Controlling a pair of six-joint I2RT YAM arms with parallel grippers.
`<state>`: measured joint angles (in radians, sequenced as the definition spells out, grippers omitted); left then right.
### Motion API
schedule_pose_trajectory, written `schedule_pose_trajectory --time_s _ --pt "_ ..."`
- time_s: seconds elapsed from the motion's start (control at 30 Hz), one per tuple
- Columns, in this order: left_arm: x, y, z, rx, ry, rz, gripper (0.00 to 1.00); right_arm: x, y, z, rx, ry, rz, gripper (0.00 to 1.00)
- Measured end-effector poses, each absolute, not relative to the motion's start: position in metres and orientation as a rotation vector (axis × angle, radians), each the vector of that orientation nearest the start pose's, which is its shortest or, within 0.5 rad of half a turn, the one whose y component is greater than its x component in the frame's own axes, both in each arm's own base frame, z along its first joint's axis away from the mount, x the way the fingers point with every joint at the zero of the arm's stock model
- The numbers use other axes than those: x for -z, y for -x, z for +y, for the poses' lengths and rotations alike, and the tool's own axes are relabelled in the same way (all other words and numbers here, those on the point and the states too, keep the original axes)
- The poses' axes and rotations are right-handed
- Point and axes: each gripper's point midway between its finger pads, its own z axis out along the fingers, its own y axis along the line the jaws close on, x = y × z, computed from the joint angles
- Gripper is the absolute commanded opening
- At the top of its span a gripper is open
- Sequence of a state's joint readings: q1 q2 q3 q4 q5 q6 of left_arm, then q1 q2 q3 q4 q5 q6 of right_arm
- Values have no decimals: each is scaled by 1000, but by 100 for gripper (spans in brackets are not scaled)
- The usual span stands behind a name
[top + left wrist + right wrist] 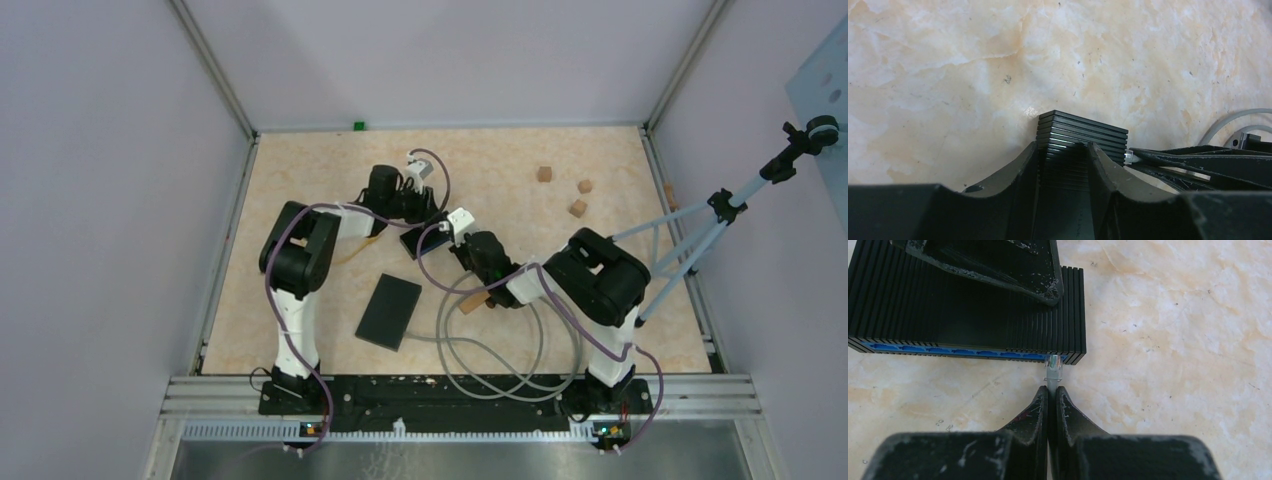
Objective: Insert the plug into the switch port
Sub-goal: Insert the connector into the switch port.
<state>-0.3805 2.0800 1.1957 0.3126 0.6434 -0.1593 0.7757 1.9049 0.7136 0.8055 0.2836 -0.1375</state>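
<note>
Looking down from above, we see the network switch (418, 240) lying near the middle of the desk (560, 150), with both arms bent over it. The left tool (1063, 147) straddles the switch's ribbed black casing. In its wrist view the fingers (1025, 170) are still part open around the casing, so we read it as not yet clamped on the switch. The right tool (1052, 390) is pressed together, pinching the plug (1054, 367) by its rear end, and the plug's clear tip sticks out past the fingertips. That tip meets the blue port row (948, 351) on the switch's front face, at the end of the row nearest the casing's corner. We cannot tell whether the plug sits inside a port or only touches the face. One finger of the left tool shows in the right wrist view, lying over the top of the casing. The grey cable (490, 350) loops across the desk toward the near edge, between the two arm bases. A flat black box (388, 310) lies apart from the switch, closer to the near edge. Three wooden cubes (578, 208) sit toward the far right corner, and a tripod (700, 225) stands by the right edge.
</note>
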Motion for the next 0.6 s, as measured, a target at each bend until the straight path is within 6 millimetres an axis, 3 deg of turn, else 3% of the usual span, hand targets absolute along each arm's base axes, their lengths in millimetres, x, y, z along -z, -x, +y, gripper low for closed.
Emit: schedule_pose_trajectory --time_s 0.3,0.6 --pt "-44 -426 -305 973 -719 2042 47 -29 -368 276 -136 653 1818 0" --pt "-43 -398 -319 938 -839 1967 42 -28 -350 265 -169 661 1809 0"
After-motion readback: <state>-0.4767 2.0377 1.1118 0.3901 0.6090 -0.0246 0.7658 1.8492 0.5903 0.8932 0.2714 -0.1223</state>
